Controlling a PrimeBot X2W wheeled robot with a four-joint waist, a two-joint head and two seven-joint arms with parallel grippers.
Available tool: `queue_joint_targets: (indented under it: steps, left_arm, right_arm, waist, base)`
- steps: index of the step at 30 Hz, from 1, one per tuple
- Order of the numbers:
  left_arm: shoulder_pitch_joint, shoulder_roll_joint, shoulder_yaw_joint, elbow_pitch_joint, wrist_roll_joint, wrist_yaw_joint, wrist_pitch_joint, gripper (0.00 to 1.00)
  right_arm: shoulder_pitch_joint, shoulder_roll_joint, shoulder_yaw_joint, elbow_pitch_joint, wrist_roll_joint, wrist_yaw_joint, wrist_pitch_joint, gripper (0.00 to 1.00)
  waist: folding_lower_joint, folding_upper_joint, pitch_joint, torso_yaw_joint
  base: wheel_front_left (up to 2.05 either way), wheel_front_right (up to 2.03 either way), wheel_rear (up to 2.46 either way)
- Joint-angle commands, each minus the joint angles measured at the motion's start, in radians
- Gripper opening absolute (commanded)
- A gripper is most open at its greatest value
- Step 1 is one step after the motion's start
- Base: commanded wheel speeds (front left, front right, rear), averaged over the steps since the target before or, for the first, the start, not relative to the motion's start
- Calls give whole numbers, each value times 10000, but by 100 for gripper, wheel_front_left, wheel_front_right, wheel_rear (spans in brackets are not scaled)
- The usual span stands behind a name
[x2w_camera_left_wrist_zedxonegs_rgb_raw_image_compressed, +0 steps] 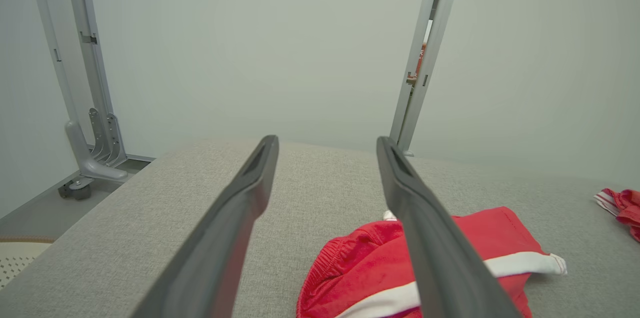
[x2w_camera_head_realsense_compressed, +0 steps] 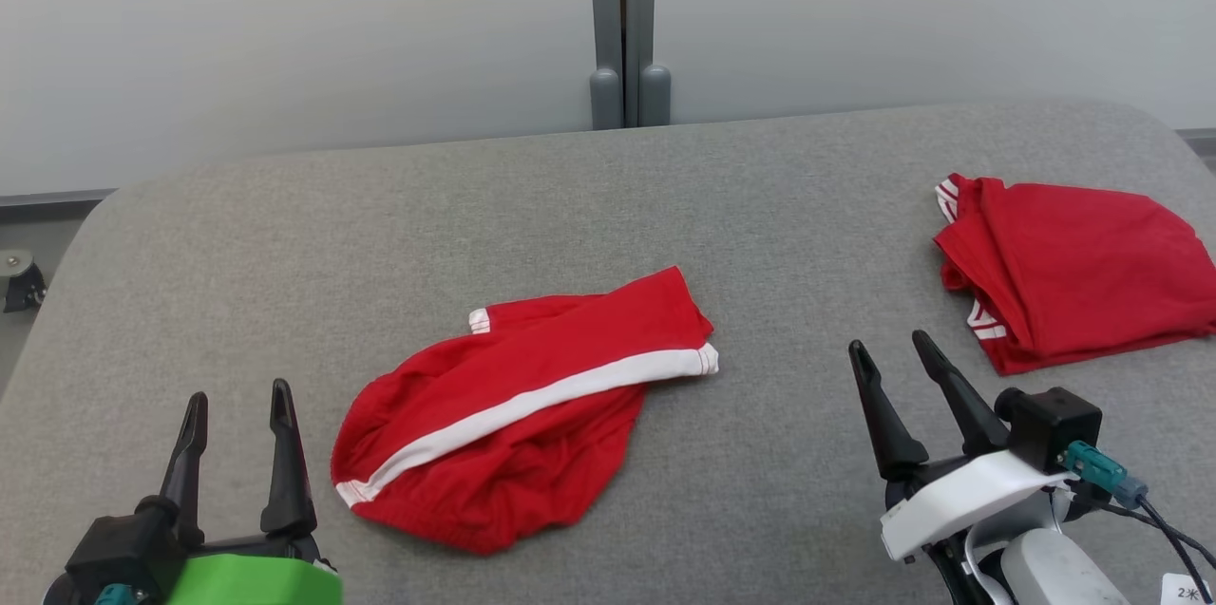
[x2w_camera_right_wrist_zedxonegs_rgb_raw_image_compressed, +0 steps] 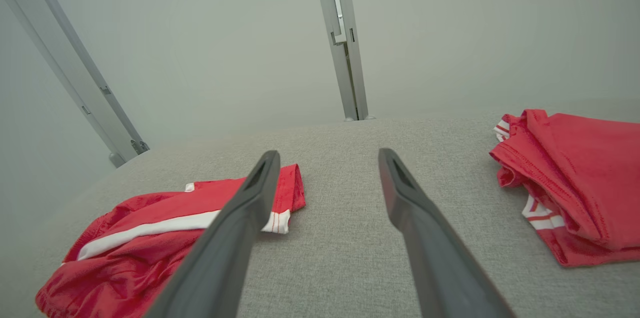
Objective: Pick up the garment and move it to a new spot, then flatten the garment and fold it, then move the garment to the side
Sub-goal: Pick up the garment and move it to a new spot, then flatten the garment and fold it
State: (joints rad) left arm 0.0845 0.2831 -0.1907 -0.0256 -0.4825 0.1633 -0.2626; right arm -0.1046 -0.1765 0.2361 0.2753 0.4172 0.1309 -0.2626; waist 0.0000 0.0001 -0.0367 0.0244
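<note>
A rumpled red garment [x2w_camera_head_realsense_compressed: 513, 415] with a white stripe lies on the grey table [x2w_camera_head_realsense_compressed: 608, 206], near the front middle. It also appears at the lower right of the left wrist view as the garment [x2w_camera_left_wrist_zedxonegs_rgb_raw_image_compressed: 370, 278], and at the lower left of the right wrist view as the garment [x2w_camera_right_wrist_zedxonegs_rgb_raw_image_compressed: 135, 243]. My left gripper [x2w_camera_head_realsense_compressed: 237, 410] stands open at the lower left, just left of the garment and apart from it. My right gripper [x2w_camera_head_realsense_compressed: 888, 358] is open at the lower right, with nothing between its fingers.
A second red garment [x2w_camera_head_realsense_compressed: 1073, 273], folded, lies at the table's right edge; the right wrist view shows this second garment [x2w_camera_right_wrist_zedxonegs_rgb_raw_image_compressed: 575, 178] too. A grey post [x2w_camera_head_realsense_compressed: 622, 26] rises behind the table against a pale wall. Bare grey cloth spreads across the table's back and left.
</note>
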Motion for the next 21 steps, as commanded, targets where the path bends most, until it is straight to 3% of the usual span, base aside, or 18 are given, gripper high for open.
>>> queue_joint_targets:
  steps: [1, 8, 21]
  left_arm:
    - [95, -128, 198, 84, 198, -180, -21, 100]
    - [38, -666, 745, 405, 702, -923, -22, 100]
    - [-615, -1427, 812, 1052, 1358, -1798, -24, 100]
  right_arm:
    - [-47, -92, 48, 82, 7, -5, -24, 100]
    - [-985, -318, 1058, 808, 431, -5, 864, 100]
    - [-4033, 77, 1119, 4763, 2602, -3, 4982, 100]
  waist:
    - [0, -1, -36, 159]
    - [0, -1, -13, 584]
    - [0, -1, 523, 2018]
  base:
    - [0, 0, 0]
    - [0, 0, 0]
    - [0, 0, 0]
